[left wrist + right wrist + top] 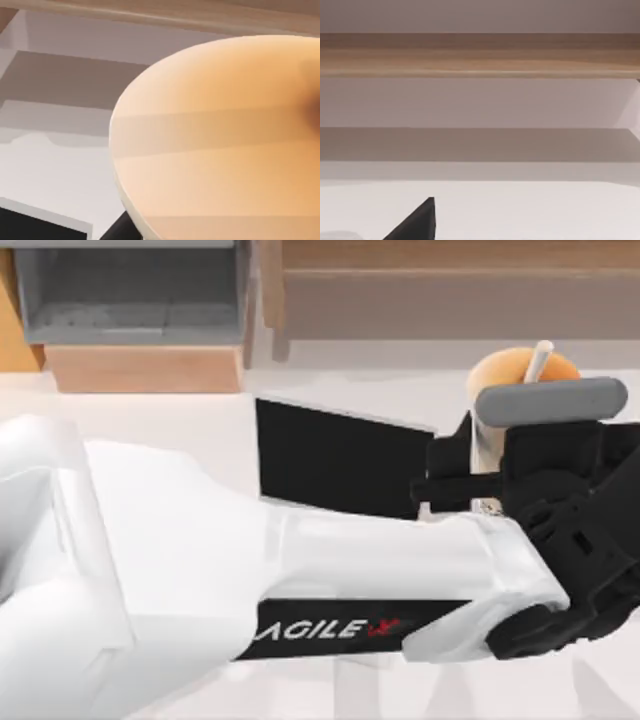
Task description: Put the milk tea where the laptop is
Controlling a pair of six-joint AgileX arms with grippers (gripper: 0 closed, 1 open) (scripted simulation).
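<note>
Gripping the smooth, translucent milk tea [487, 445], my left pincer [470, 475] sits beside the laptop's [335, 460] flat black screen.

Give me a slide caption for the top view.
Left arm's tool at the milk tea, right of the laptop.

The left arm [300, 590] covers most of the table in the top view and hides the lower part of the laptop [340, 460], so only its black screen shows. The left gripper [480, 480] blocks the body of the milk tea [510, 375]; its fingers can be made out. The left wrist view crops the cup's tan side at the edges.
</note>
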